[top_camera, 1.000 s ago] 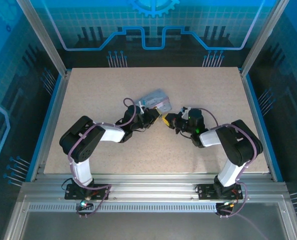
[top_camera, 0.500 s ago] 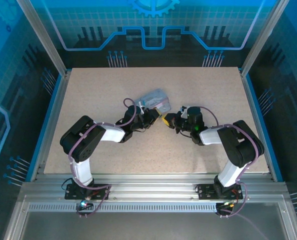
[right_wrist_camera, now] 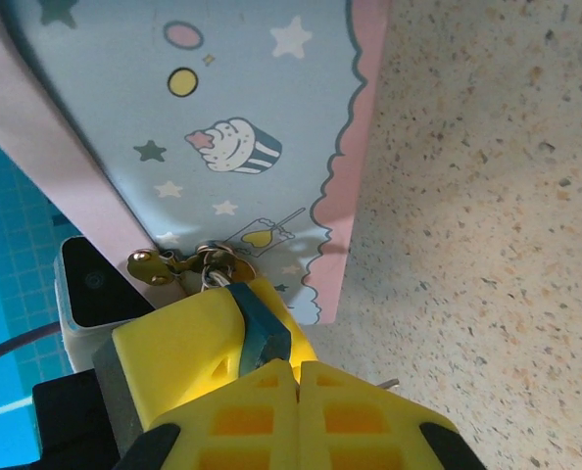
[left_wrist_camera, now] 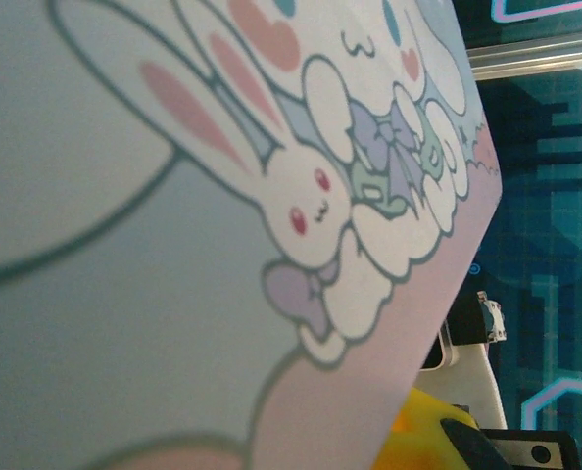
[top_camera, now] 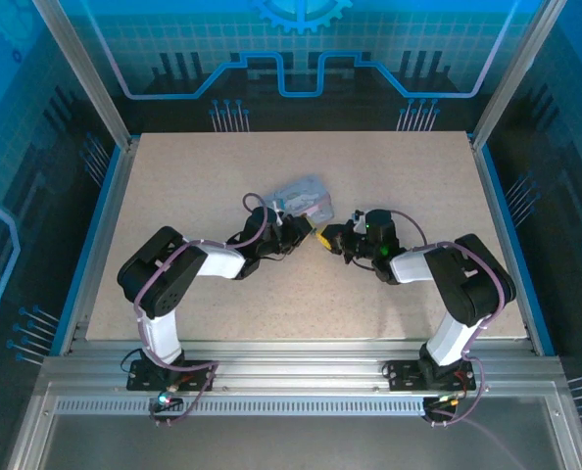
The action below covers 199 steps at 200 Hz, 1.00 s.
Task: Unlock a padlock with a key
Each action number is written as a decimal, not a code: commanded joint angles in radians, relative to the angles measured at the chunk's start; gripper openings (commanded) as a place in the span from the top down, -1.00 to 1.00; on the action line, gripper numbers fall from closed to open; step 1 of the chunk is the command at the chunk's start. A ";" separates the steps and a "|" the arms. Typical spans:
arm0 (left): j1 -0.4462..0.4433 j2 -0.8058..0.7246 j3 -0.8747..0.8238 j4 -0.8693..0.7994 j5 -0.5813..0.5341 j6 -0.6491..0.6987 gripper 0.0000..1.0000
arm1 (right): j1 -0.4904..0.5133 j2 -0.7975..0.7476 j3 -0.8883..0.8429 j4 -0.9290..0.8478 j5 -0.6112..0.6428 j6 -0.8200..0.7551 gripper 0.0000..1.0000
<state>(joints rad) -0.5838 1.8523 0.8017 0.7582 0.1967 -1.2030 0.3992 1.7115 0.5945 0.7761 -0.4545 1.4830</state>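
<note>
The right claw (right_wrist_camera: pixel 293 360) is pressed together; the left claw is pinching the tiny bluish metal padlock (right_wrist_camera: pixel 257 331) at the brass clasp (right_wrist_camera: pixel 159 264) of the pale-blue cartoon tin box (right_wrist_camera: pixel 222 88), probably to hold it steady.

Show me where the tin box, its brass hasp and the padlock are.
tin box (right_wrist_camera: pixel 242 98): right wrist view, on its blue printed face.
brass hasp (right_wrist_camera: pixel 157 265): right wrist view, on the rounded plate end.
padlock (right_wrist_camera: pixel 257 329): right wrist view, on its bluish body.
</note>
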 commanded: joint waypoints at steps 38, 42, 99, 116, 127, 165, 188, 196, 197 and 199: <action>-0.027 -0.078 0.057 -0.219 0.177 0.109 1.00 | -0.018 -0.128 -0.036 -0.198 -0.056 -0.203 0.50; -0.027 -0.082 0.063 -0.239 0.176 0.119 1.00 | -0.020 -0.144 -0.037 -0.230 -0.055 -0.224 0.48; -0.028 -0.112 0.135 -0.460 0.164 0.195 1.00 | -0.016 -0.354 -0.014 -0.711 0.064 -0.545 0.38; -0.028 -0.115 0.139 -0.465 0.167 0.195 1.00 | 0.007 -0.393 -0.001 -0.799 0.124 -0.616 0.37; -0.027 -0.116 0.140 -0.472 0.168 0.194 1.00 | 0.024 -0.410 0.007 -0.839 0.161 -0.658 0.36; -0.027 -0.117 0.154 -0.516 0.178 0.202 1.00 | 0.117 -0.436 0.066 -0.939 0.295 -0.818 0.31; -0.027 -0.122 0.152 -0.518 0.179 0.203 1.00 | 0.149 -0.417 0.098 -0.952 0.336 -0.866 0.24; -0.026 -0.125 0.154 -0.517 0.182 0.202 1.00 | 0.157 -0.409 0.110 -0.954 0.344 -0.877 0.21; -0.026 -0.124 0.154 -0.518 0.182 0.202 1.00 | 0.159 -0.407 0.111 -0.955 0.346 -0.879 0.20; -0.027 -0.126 0.154 -0.519 0.182 0.202 1.00 | 0.161 -0.404 0.114 -0.955 0.349 -0.882 0.20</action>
<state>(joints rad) -0.6071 1.7718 0.9165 0.2497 0.3397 -1.0313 0.5320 1.2953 0.6579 -0.1173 -0.1871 0.7055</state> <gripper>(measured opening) 0.121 0.384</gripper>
